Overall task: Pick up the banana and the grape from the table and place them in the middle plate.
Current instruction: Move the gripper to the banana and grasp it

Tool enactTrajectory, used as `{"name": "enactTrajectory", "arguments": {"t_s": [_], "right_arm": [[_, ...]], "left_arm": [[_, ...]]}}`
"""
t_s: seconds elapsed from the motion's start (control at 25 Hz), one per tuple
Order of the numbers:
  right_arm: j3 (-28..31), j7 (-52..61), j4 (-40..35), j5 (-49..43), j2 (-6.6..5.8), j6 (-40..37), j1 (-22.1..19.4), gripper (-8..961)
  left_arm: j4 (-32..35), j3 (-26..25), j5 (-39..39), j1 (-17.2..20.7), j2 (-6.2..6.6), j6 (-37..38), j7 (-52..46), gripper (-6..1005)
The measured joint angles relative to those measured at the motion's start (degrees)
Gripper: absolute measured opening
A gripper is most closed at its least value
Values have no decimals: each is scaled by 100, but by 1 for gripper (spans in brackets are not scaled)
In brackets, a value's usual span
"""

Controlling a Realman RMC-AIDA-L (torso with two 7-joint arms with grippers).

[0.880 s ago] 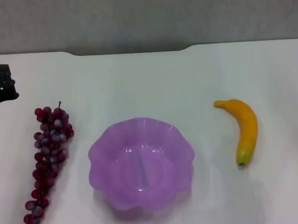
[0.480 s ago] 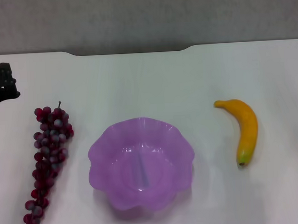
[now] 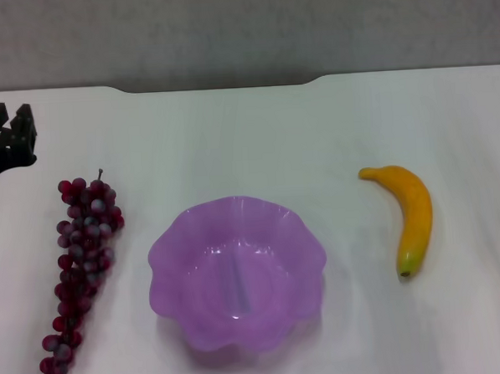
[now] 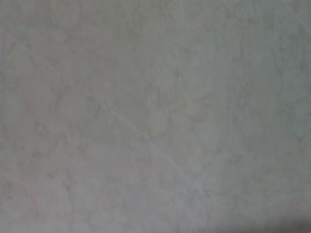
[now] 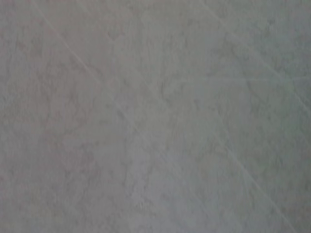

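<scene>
The grape bunch point(image 3: 80, 267) lies on the white table point(image 3: 247, 137) at the left, stem pointing away from me. The purple scalloped middle plate point(image 3: 157, 259) stands in the centre and holds nothing. The banana point(image 3: 411, 212) lies to the right of the plate, greenish tip toward me. My left gripper point(image 3: 8, 120) is at the far left edge, beyond the grape's stem end and apart from it, with its two black fingers spread and nothing between them. My right gripper is out of view. Both wrist views show only the grey wall.
The table's far edge has a notch point(image 3: 219, 85) in front of a grey wall. Bare tabletop lies between the plate and each fruit.
My left gripper has come a little further into view from the left edge, and two separate fingers now show. The grape, plate and banana have not moved.
</scene>
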Motion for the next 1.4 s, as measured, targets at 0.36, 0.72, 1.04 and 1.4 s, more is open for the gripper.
{"name": "enactTrajectory", "arguments": {"t_s": [0.36, 0.72, 1.04, 1.4], "right_arm": [[-7, 117, 132, 68, 7, 56, 64, 451], [246, 196, 134, 63, -2, 1201, 317, 658], [687, 320, 267, 67, -16, 2159, 605, 887], [1114, 151, 1140, 12, -25, 3257, 1376, 881]], "left_arm": [[0, 22, -39, -30, 0, 15, 16, 416], [72, 29, -43, -80, 0, -1, 17, 854], [208, 31, -43, -202, 0, -63, 17, 889], [268, 30, -43, -236, 9, -67, 17, 887]]}}
